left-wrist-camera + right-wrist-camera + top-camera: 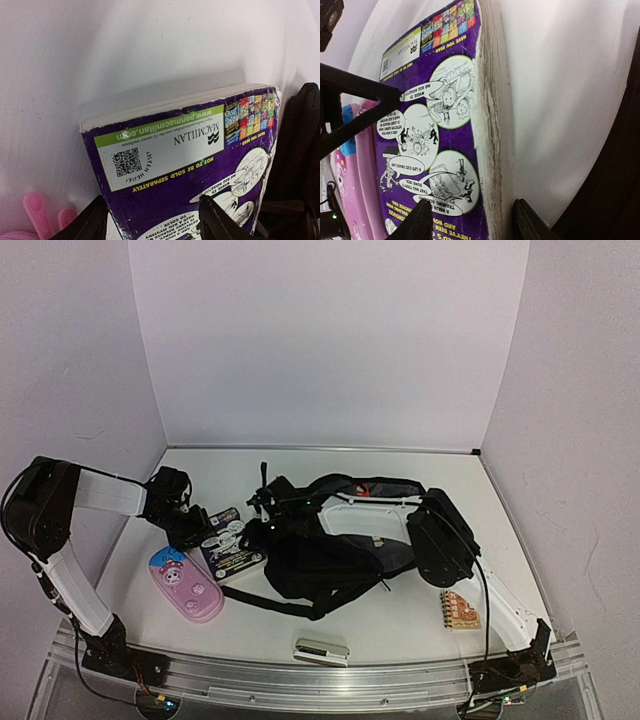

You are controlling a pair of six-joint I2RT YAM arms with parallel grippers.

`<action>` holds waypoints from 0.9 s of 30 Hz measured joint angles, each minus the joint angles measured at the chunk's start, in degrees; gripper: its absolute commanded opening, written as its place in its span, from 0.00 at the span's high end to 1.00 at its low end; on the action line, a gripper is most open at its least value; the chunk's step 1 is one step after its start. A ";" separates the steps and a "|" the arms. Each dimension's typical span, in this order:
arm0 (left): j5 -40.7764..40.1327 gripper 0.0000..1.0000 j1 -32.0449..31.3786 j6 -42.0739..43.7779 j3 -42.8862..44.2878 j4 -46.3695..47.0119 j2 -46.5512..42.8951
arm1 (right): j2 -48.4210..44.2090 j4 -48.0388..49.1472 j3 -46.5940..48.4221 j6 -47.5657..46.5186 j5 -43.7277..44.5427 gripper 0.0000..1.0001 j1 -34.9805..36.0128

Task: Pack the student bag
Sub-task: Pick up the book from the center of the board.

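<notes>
The student bag (320,565) lies crumpled in the middle of the table, black with loose straps. It also shows as dark fabric at the edges of both wrist views (300,150) (620,175). A purple paperback book (228,548) lies just left of it. My left gripper (200,525) is at the book's far left corner. It stands open (152,220), with one finger over the cover (175,165) and the other beside the edge. My right gripper (262,525) reaches over the bag. It is open (472,220), straddling the book's page edge (492,125).
A pink pencil case (185,585) lies against the book's near left side. A small spiral notebook (460,610) sits at the near right, and a silver oblong item (322,650) by the front rail. White walls enclose the table on three sides.
</notes>
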 measured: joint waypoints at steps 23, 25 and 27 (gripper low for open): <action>-2.76 0.45 1.44 -1.72 -2.23 5.11 -0.46 | -0.26 20.89 -9.63 15.19 -14.11 0.65 -2.35; -2.72 0.45 1.44 -1.86 -2.32 5.39 -0.46 | -0.25 21.10 -9.63 15.63 -14.33 0.64 -2.35; -2.65 0.46 1.49 -2.14 -2.62 5.99 -0.49 | -0.20 21.36 -9.63 16.09 -14.52 0.64 -2.35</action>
